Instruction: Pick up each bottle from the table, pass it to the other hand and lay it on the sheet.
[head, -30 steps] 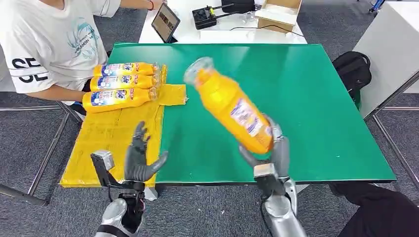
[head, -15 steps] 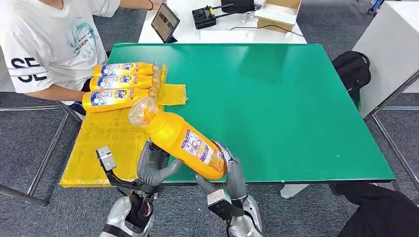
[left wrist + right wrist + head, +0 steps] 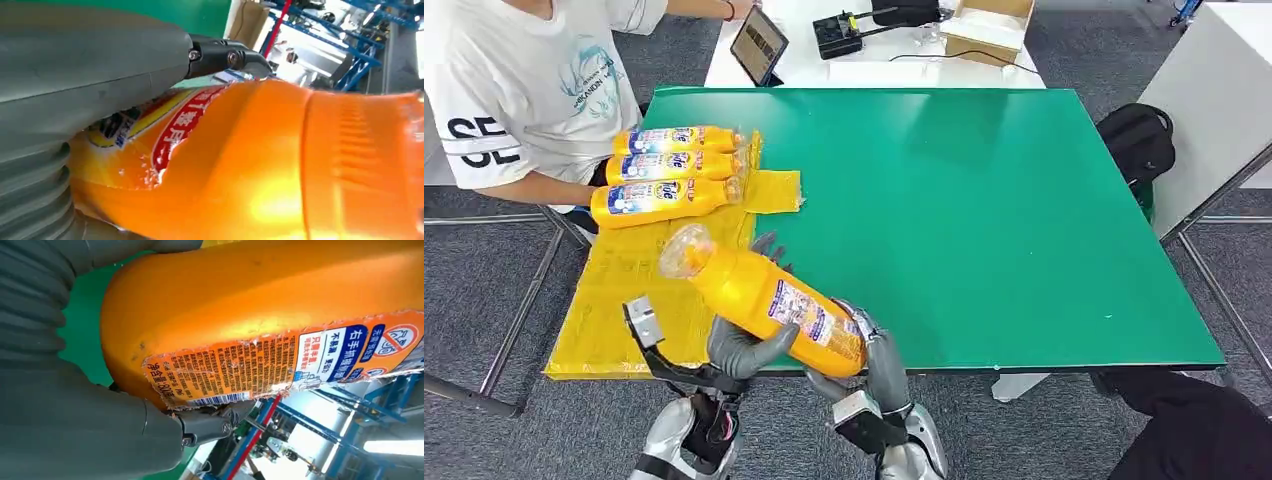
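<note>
Above the table's near edge, the right hand's fingers wrap the tilted orange bottle's base; the left hand point(image 3: 742, 345) is still open at mid-body.

It looks like a lab or test room: grey carpet floor point(image 3: 484, 290), white desk point(image 3: 894, 60) with tablet point(image 3: 759, 45), blue metal racks point(image 3: 360, 35).

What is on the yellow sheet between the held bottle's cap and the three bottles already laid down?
Nothing: in the head view, between the held bottle and the three bottles there is bare yellow sheet.
</note>
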You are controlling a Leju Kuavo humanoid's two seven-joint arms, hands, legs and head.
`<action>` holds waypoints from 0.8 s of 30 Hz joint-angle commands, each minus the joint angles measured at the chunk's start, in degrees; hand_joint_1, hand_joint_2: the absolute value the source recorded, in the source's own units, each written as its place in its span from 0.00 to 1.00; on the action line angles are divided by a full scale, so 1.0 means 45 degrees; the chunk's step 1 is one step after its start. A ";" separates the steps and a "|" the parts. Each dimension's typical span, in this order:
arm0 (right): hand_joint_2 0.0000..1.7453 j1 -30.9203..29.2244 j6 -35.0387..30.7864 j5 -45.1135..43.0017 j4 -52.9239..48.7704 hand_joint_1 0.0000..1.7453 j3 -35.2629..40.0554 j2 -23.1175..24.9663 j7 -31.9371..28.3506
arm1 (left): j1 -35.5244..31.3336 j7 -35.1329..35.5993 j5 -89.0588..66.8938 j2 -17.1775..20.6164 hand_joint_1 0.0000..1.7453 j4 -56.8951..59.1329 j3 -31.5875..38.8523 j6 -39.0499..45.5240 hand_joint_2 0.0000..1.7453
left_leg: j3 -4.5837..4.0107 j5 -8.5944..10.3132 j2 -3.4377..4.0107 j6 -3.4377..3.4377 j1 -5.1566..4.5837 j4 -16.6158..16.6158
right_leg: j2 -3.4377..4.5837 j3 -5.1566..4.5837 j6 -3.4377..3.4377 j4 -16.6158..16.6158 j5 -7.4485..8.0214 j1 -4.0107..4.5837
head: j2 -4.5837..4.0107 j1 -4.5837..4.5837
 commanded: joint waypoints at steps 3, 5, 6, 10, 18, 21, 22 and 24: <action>1.00 -0.0417 0.0449 -0.0195 0.0259 1.00 -0.0781 -0.0074 0.0314 | 0.0043 0.0096 -0.0165 0.0336 0.00 0.0073 0.0223 0.0046 1.00 | 0.0071 -0.0024 0.0019 0.0017 -0.0003 -0.0015 | 0.0004 0.0064 -0.0037 -0.0014 -0.0019 0.0007 | 0.0000 0.0004; 1.00 -0.0408 0.0426 -0.0192 0.0294 1.00 -0.0778 -0.0004 0.0306 | 0.0033 0.0095 -0.0176 0.0328 0.00 0.0085 0.0216 0.0047 1.00 | 0.0056 -0.0018 0.0016 0.0013 -0.0006 -0.0015 | 0.0003 0.0049 -0.0029 -0.0011 -0.0015 0.0002 | 0.0000 0.0005; 1.00 -0.0425 0.0425 -0.0175 0.0318 1.00 -0.0727 0.0071 0.0308 | 0.0035 0.0095 -0.0176 0.0322 0.00 0.0094 0.0214 0.0048 1.00 | 0.0078 -0.0028 0.0023 0.0016 -0.0005 -0.0016 | 0.0006 0.0069 -0.0040 -0.0013 -0.0023 0.0006 | 0.0000 0.0005; 1.00 -0.0597 0.0466 0.0018 0.0632 1.00 -0.0532 0.0038 0.0381 | -0.0002 0.0142 -0.0206 0.0336 0.00 0.0161 0.0175 0.0026 1.00 | 0.0077 -0.0028 0.0029 0.0016 -0.0001 -0.0015 | 0.0012 0.0067 -0.0038 -0.0015 -0.0019 0.0010 | 0.0000 0.0000; 1.00 -0.0828 0.0681 0.0386 0.1213 1.00 -0.0098 -0.0035 0.0588 | -0.0056 0.0240 -0.0121 0.0342 0.00 0.0257 0.0130 -0.0153 1.00 | 0.0085 -0.0030 0.0029 0.0018 0.0002 -0.0016 | 0.0010 0.0078 -0.0041 -0.0019 -0.0020 0.0013 | 0.0000 0.0005; 1.00 -0.1156 0.0981 0.0776 0.2328 1.00 0.0464 0.0087 0.0691 | -0.0165 0.0270 -0.0071 0.0329 0.00 0.0469 0.0056 -0.0339 1.00 | 0.0088 -0.0029 0.0038 0.0016 0.0000 -0.0019 | 0.0021 0.0077 -0.0040 -0.0020 -0.0017 0.0011 | 0.0000 0.0005; 1.00 -0.1112 0.0684 0.1067 0.2483 1.00 0.0573 0.0065 0.0744 | -0.0418 0.0355 -0.0063 0.0324 0.00 0.0782 -0.0160 -0.0602 1.00 | 0.0084 -0.0024 0.0037 0.0014 0.0001 -0.0023 | 0.0022 0.0073 -0.0037 -0.0023 -0.0012 0.0010 | 0.0000 0.0005; 1.00 -0.1112 0.0917 0.1253 0.2752 1.00 0.0920 0.0057 0.0765 | -0.0680 0.0312 -0.0266 0.0236 0.00 0.1193 -0.0307 -0.0463 1.00 | 0.0093 -0.0024 0.0026 0.0015 0.0004 -0.0027 | 0.0008 0.0086 -0.0041 -0.0029 -0.0015 0.0015 | 0.0000 0.0000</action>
